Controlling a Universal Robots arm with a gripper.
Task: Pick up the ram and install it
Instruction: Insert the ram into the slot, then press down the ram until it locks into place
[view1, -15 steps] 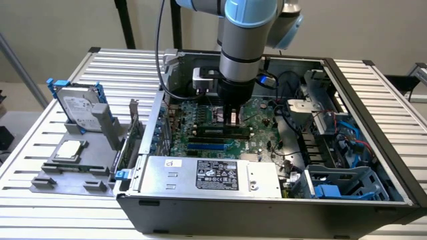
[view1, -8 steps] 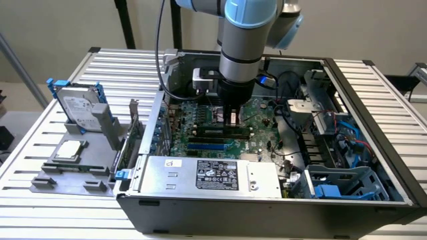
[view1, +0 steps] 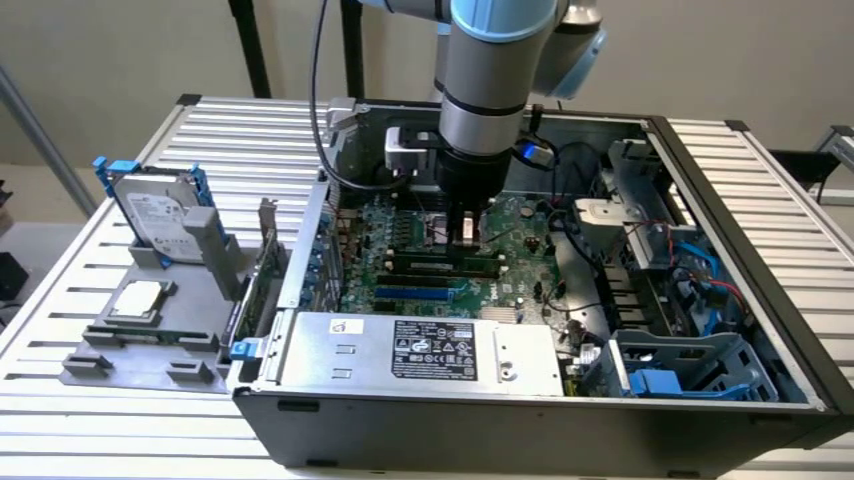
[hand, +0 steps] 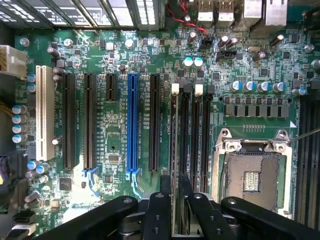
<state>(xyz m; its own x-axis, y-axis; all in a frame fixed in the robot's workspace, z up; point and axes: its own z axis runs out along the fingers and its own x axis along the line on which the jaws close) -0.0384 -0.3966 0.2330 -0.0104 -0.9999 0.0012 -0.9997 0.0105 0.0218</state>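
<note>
In the exterior view, the robot arm reaches straight down into an open computer case (view1: 747, 330) on a slatted metal table (view1: 80, 300), its gripper (view1: 466, 235) just above the motherboard (view1: 400, 280). On the exterior view's left, a grey holder (view1: 147, 345) carries a hard drive (view1: 154, 215) and a silver processor chip (view1: 140, 300). The wrist view shows the gripper (hand: 177, 200) with its fingers (hand: 164, 187) drawn close, part open around the edge-on ram, which stands upright in a memory slot beside three empty black slots (hand: 196, 145), near the open processor socket (hand: 252, 172).
</note>
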